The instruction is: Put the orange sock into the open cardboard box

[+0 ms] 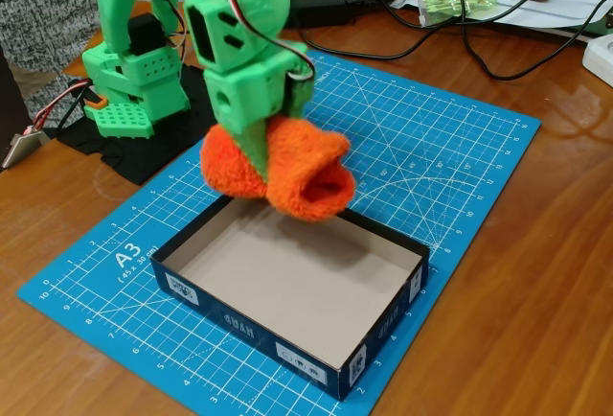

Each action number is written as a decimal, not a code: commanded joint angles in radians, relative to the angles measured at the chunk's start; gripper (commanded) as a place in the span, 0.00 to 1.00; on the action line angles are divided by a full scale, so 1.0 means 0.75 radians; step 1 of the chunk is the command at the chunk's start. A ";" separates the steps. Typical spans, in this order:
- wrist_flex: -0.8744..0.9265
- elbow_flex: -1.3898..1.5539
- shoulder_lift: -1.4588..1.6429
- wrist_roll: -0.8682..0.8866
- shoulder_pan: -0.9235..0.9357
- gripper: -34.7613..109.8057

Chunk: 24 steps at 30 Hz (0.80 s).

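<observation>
**Sock held over box, fixed view**

Nearest item: open cardboard box [257,325], shallow and rectangular, dark navy outside with small white labels on its near walls, plain grey-beige inside. Its interior holds nothing visible. It sits skewed on a blue cutting mat [450,157] marked "A3", one corner pointing toward the camera, long axis running from far left to near right.

Orange sock [287,172]: bright, fuzzy, bunched into a lumpy bundle. It hangs in the air above the box's far wall, clear of the floor of the box. Its long axis lies roughly left to right, dipping slightly toward the right; the open cuff end faces right and toward the camera.

Gripper [257,148]: green, descending from the upper part of the frame; its jaws pinch the sock near the middle of the bundle, one finger visible pressed into the fabric.

Arm base [134,90]: green, at far left on a wooden table [536,320].

Far edge: black cables [450,33] and papers.
</observation>
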 commanded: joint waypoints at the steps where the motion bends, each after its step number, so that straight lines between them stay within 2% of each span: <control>1: -0.022 -0.074 -0.020 -0.078 0.086 0.24; 6: -0.029 -0.235 -0.174 -0.137 0.117 0.24; 13: -0.029 -0.250 -0.217 -0.145 0.129 0.25; 14: -0.008 -0.250 -0.215 -0.157 0.129 0.28; 19: 0.110 -0.235 -0.168 -0.200 0.135 0.61; 24: 0.123 -0.188 -0.112 -0.217 0.141 0.62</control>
